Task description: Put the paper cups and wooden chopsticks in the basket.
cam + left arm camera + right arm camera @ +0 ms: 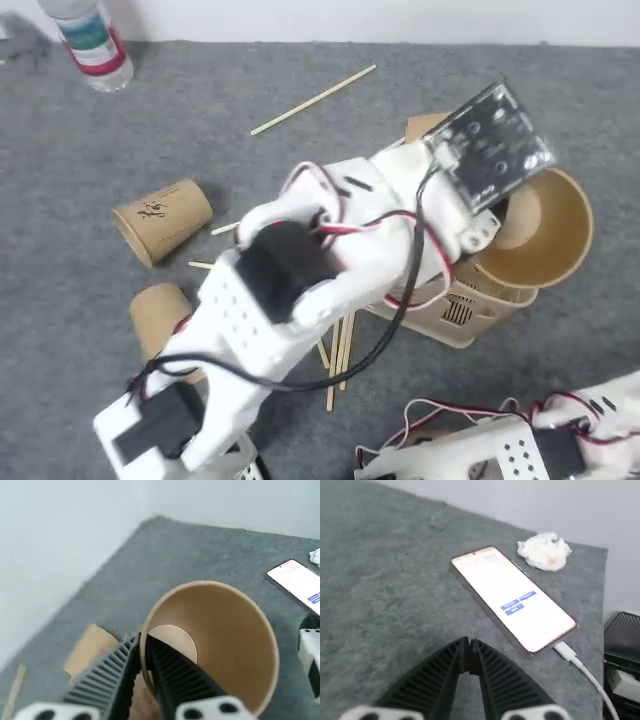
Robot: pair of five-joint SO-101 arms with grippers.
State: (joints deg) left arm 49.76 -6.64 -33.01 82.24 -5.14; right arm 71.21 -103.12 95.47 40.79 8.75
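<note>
— Which step were you on?

— Delivering a cup. My left pincer (143, 647) was clamped on the rim of a paper cup (225, 630), one finger inside the wall and one outside. The cup hung tilted over the far edge of the basket (455, 315); whether they touched, I couldn't tell.

— And your other pincer?

— My right pincer (469, 647) was closed on nothing, above the grey mat (380, 580) near a phone (515, 597).

— What did the next move call for?

— As I judged it, bringing the cup squarely over the basket's opening, lowering it, then letting go. A second cup (163, 220) and a third cup (158, 312) lay on their sides well apart from the basket. Loose chopsticks (338, 360) lay just beside the basket, and a single chopstick (313, 100) lay farther off.
</note>
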